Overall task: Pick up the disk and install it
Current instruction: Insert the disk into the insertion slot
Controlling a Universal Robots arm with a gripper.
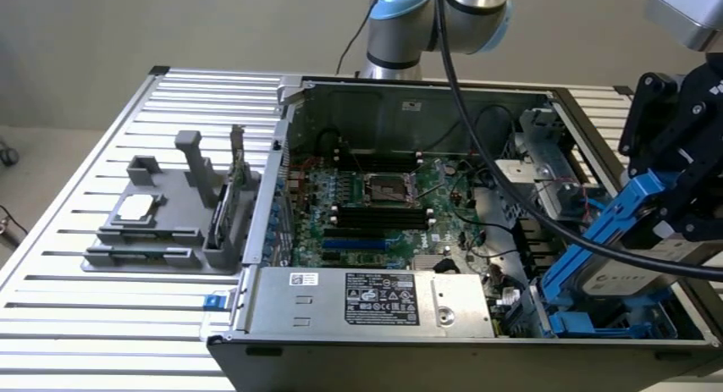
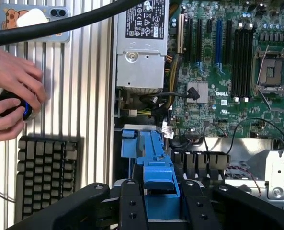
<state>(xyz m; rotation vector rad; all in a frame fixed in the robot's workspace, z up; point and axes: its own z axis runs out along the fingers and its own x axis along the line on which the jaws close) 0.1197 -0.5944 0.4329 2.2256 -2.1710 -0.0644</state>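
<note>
Arm (image 1: 435, 36): brushed silver tube sections with fat rounded joints. The joint caps (image 1: 398, 4) are pale blue plastic.

Cable (image 2: 60, 25): thick, black and smooth-sheathed, a single run coming down off the arm.

Housing (image 1: 689, 11): pale grey and boxy with hard edges, at the exterior view's upper right.

Gripper (image 2: 162, 203): matt black throughout, with angular link plates and broad curved outer arms.

Fingers (image 2: 131, 206): flat black bars, each with small round screw holes in a line down its face.

Pivot screws (image 2: 99, 187): dull metal heads at the tops of the links.
</note>
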